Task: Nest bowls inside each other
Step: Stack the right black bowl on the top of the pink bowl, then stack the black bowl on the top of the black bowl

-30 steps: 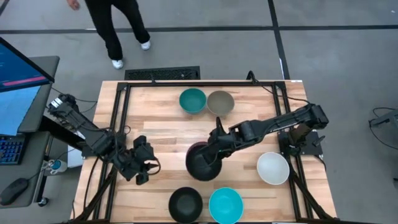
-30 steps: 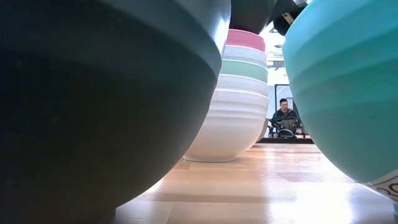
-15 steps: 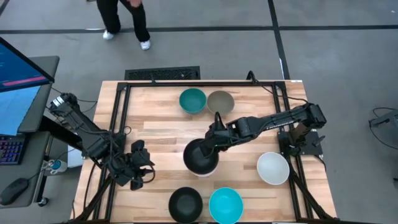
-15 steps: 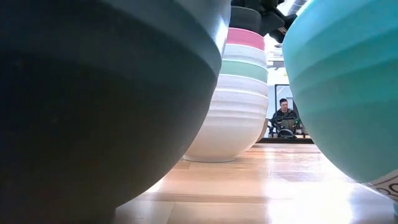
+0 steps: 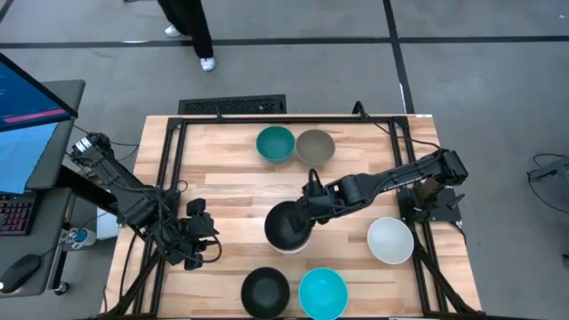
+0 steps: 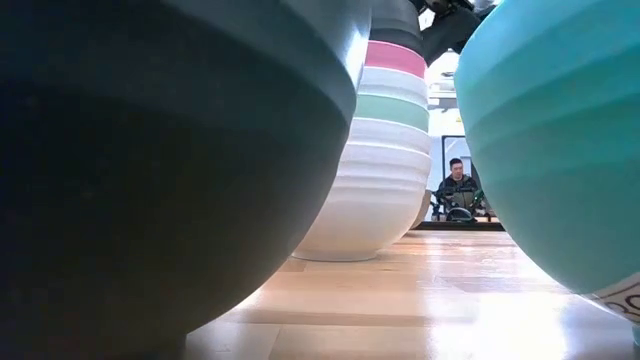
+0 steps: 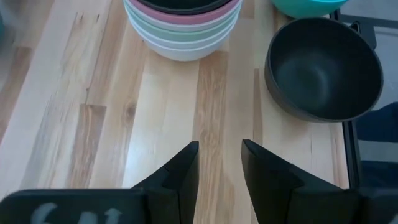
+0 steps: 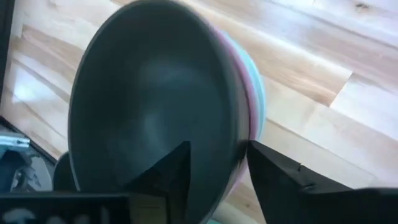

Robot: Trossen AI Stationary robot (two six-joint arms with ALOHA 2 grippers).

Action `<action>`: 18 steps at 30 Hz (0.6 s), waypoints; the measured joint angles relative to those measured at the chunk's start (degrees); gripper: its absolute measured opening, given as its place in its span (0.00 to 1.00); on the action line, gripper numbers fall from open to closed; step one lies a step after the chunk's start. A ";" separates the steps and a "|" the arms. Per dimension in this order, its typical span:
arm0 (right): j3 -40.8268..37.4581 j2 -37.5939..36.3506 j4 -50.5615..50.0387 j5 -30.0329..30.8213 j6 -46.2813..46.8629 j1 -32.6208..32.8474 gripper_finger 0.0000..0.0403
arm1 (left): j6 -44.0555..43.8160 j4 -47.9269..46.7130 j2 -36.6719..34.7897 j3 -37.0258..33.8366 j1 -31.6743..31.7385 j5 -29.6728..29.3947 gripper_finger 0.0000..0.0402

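A stack of nested bowls stands on its base at the table's middle, with a black bowl on top and pink, sage green and white rims below it. My right gripper is open at the stack's far right rim. One finger is over the black bowl's inside and one is outside the rims. My left gripper is open and empty near the table's left edge. Single teal, taupe, white, black and cyan bowls stand apart.
Black metal frame rails run along the table's left, right and far sides. Bare wood lies between the stack and the far bowls. A person's legs show on the floor beyond the far edge. Another person sits far behind.
My right gripper has settled the black bowl into the stack. The bowl sat off-centre with a pink rim showing at its far left side; it now sits centred in the stack.
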 joint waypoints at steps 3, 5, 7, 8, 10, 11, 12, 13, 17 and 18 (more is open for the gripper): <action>0.00 -0.01 -0.17 0.03 0.01 0.19 0.49 | 0.56 0.54 0.00 0.00 0.00 -0.04 0.27; 0.00 -0.03 -1.21 0.25 0.02 0.09 0.51 | 0.58 0.77 0.00 0.00 0.00 -0.34 0.27; 0.00 -0.03 -1.94 1.61 0.04 0.34 0.52 | 0.59 1.41 0.00 0.00 0.00 -1.02 0.27; 0.00 -0.03 -2.17 2.63 0.13 0.78 0.52 | 0.61 1.75 0.00 0.00 0.00 -1.44 0.27; 0.00 -0.03 -2.27 3.88 0.15 1.92 0.51 | 0.63 2.50 0.00 0.00 0.02 -1.74 0.27; -0.01 -0.21 -2.42 4.22 0.42 2.47 0.51 | 0.63 2.55 0.00 0.00 0.02 -1.74 0.27; -0.02 -0.54 -2.89 4.43 1.08 3.06 0.50 | 0.61 2.51 0.00 0.00 0.02 -1.74 0.27; -0.01 -0.82 -3.16 4.60 1.58 3.57 0.50 | 0.53 2.50 0.01 0.00 0.02 -1.74 0.27; 0.01 -0.77 -4.17 4.98 3.01 4.87 0.46 | 0.28 2.50 0.04 0.00 0.02 -1.77 0.27; -0.02 -0.76 -4.33 5.04 3.11 5.17 0.45 | 0.28 2.50 0.04 0.00 0.02 -1.79 0.27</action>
